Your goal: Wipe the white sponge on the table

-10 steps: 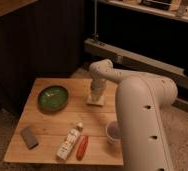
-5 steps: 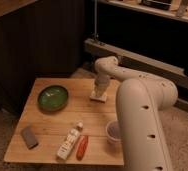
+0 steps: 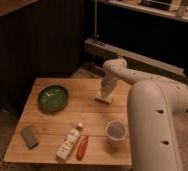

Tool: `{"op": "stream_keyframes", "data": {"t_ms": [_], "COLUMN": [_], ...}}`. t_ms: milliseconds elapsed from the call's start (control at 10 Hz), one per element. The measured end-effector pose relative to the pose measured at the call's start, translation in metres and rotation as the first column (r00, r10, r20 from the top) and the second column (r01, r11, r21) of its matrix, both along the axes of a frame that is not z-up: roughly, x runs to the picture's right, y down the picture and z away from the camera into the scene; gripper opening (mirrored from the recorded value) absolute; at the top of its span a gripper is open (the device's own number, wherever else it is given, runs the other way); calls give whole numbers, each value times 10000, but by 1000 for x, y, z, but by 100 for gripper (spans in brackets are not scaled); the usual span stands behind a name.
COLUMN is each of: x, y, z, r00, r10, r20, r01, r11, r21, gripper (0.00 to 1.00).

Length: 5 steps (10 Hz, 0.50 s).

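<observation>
The white sponge [image 3: 103,99] lies flat on the light wooden table [image 3: 87,115], near its far right edge. My gripper [image 3: 106,91] points straight down and sits right on top of the sponge, covering part of it. My white arm [image 3: 152,115] curves in from the right and fills the right side of the view.
A green bowl [image 3: 53,97] stands at the table's left. A grey block [image 3: 29,137] lies at the front left. A white bottle [image 3: 70,143] and an orange-red object [image 3: 81,147] lie at the front. A clear cup [image 3: 115,132] stands front right. A dark wall and shelving stand behind.
The gripper and the sponge have slid a little to the right along the far side of the table.
</observation>
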<state>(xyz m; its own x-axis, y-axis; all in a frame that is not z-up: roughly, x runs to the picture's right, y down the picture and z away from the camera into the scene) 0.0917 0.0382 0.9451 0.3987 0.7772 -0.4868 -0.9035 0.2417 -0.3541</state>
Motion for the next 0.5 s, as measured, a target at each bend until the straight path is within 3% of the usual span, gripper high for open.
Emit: {"op": "stream_keyframes", "data": {"t_ms": [500], "x": [38], "y": [7], "z": [-11], "r00": [9927], "r10": [762], "r20": [-939], "r01": [-751], "r11": [9971], "r21": [157], "gripper": [0]}}
